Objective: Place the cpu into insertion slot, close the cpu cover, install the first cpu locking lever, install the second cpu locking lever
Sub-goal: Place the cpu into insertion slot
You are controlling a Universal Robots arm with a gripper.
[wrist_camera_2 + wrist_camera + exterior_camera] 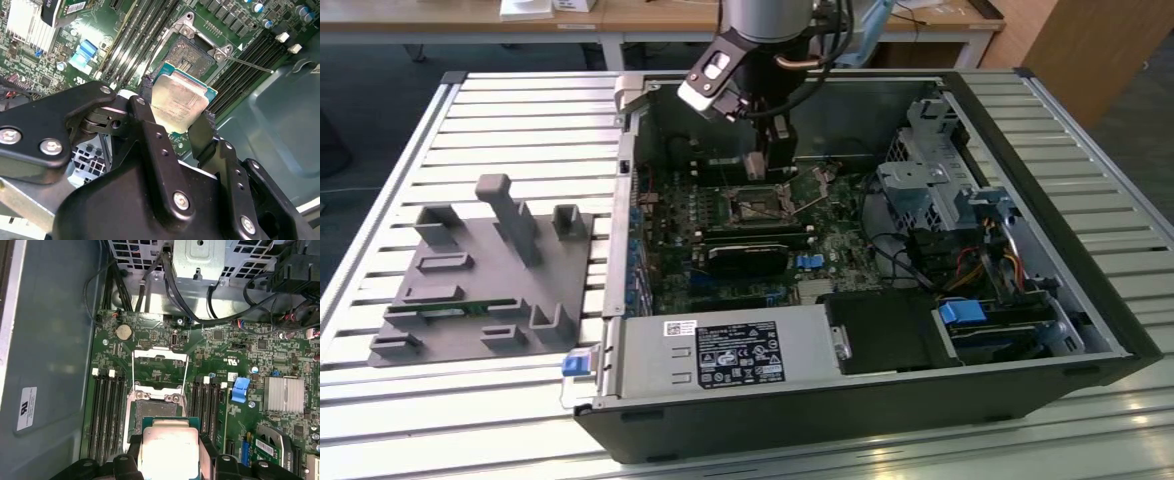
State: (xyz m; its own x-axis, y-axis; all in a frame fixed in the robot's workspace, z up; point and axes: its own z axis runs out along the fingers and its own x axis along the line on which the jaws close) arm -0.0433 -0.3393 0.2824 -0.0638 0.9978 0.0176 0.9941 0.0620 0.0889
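Note:
My gripper (pixel 778 160) hangs inside the open computer case (pixel 1107 330), a little behind the insertion slot (pixel 754 206). It is shut on the cpu (pixel 180 100), a flat square chip with a dull silver top and a green edge. In both wrist views the black fingers (pixel 148 117) clamp two opposite sides of the chip. The cpu (pixel 169 447) floats above and just short of the dark square slot (pixel 152 409), apart from it. The cpu cover (pixel 160 353) is swung open beyond the slot. A thin metal locking lever (pixel 250 64) sticks out beside the slot (pixel 192 52).
Long black memory slots (pixel 107 415) flank the socket on both sides. A black card (pixel 750 255) lies across the board in front of it. Cables and a metal drive cage (pixel 927 180) fill the exterior view's right. A grey fixture (pixel 487 275) stands outside the case.

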